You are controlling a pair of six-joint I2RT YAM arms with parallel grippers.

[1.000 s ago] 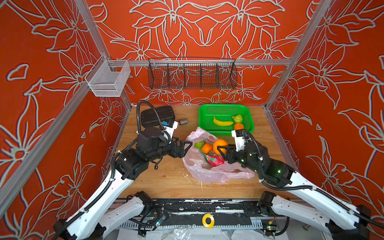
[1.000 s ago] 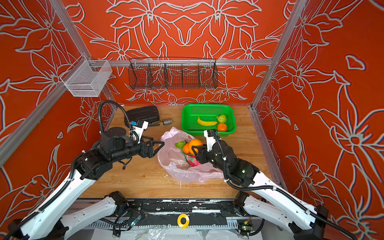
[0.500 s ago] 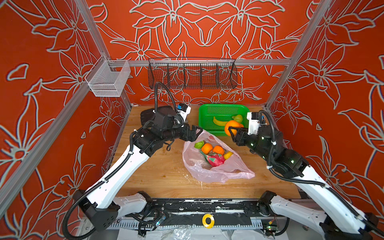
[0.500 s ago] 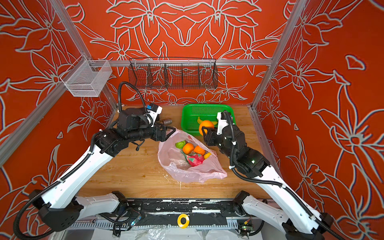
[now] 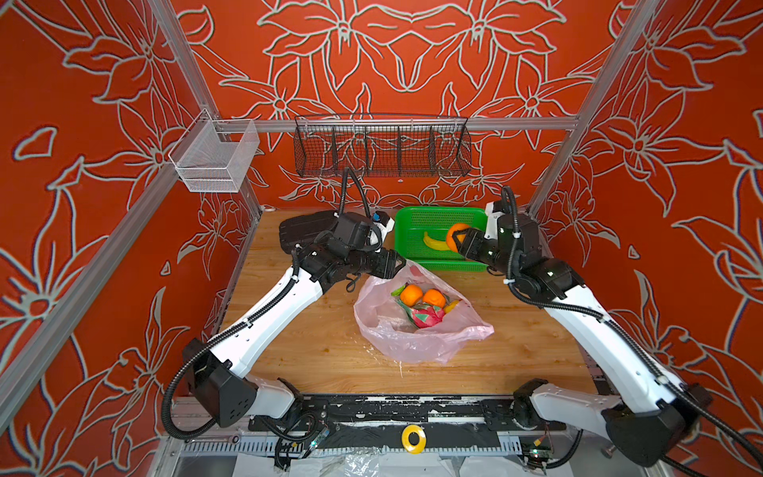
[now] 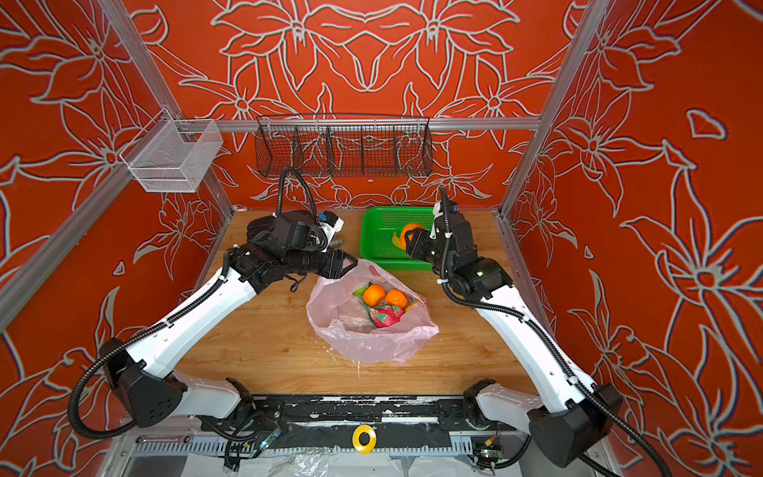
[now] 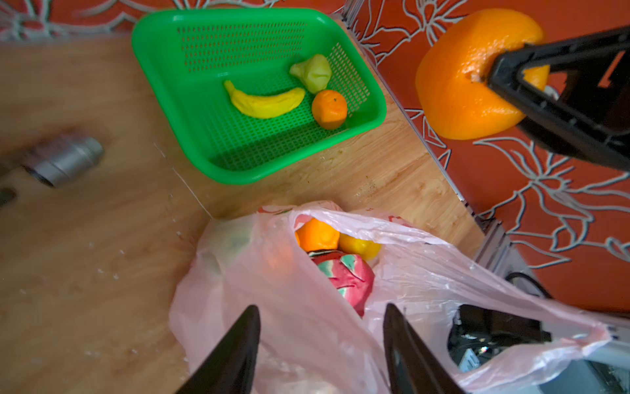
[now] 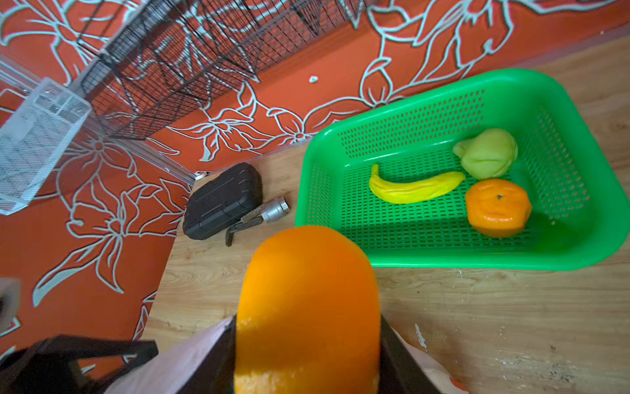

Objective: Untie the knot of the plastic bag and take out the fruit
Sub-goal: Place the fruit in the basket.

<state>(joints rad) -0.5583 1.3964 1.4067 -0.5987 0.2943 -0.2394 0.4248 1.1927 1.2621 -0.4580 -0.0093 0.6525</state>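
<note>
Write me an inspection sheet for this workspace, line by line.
Surface: wooden tabletop, flecked with white specks.
Job's things: plastic bag lies open, holding two oranges, a dragon fruit and a yellow fruit; green basket holds a banana, a pale green fruit and a small orange.
Clutter: black case and metal tool by the rear wall; yellow tape roll on the front rail.
Grippers: left gripper open at the bag's rim; right gripper shut on a large orange, raised near the basket.
Cables: black corrugated hoses loop off both arms; no snag seen.
Surroundings: red flowered walls, black wire rack, white mesh bin.
</note>
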